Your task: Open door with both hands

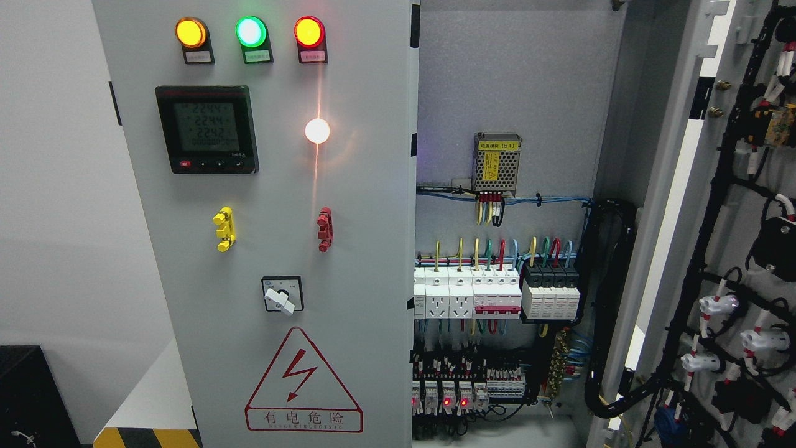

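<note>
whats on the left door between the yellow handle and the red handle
Nothing: in the head view, the panel between the yellow handle and the red handle is bare grey metal.

Plain white wall (56, 186) at left; black-yellow hazard floor stripe (146, 437); dark box (28, 398) in corner.

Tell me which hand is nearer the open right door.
Neither can be named: no hand or arm shows in the head view. The right door is swung open at the picture's right, its wiring side facing in; the left door is shut.
</note>
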Available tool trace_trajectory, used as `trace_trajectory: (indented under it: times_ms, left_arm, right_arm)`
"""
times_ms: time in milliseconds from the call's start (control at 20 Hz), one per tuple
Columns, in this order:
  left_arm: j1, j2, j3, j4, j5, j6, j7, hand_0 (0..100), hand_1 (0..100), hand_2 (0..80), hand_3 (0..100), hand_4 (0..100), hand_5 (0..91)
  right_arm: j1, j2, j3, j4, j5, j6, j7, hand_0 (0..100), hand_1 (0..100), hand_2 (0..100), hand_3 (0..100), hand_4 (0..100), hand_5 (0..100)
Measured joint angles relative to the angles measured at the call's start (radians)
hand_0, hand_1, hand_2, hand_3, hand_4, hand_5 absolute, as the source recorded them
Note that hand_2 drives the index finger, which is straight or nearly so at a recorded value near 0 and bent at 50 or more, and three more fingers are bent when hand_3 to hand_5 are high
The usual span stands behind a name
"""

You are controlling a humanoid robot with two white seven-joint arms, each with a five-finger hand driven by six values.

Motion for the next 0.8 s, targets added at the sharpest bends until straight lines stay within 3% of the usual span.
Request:
trace_trajectory:
  times_ms: [401,801]
  left_arm:
    - [0.028,-0.053,0.173,0.058,-0.089,-0.004,0.01,0,0,0.0,0,0,0.0]
    - [0.034,-0.09,0.275,0.096,-0.112,-0.002,0.082,0,0,0.0,0,0,0.0]
  right_arm:
    - [0.0,0.0,0.0,-0.012,0.0,0.0,0.0,0,0,0,0,0,0]
    - [0.003,0.0,-0.003,-0.021,0.0,0.0,0.0,0,0,0,0,0,0]
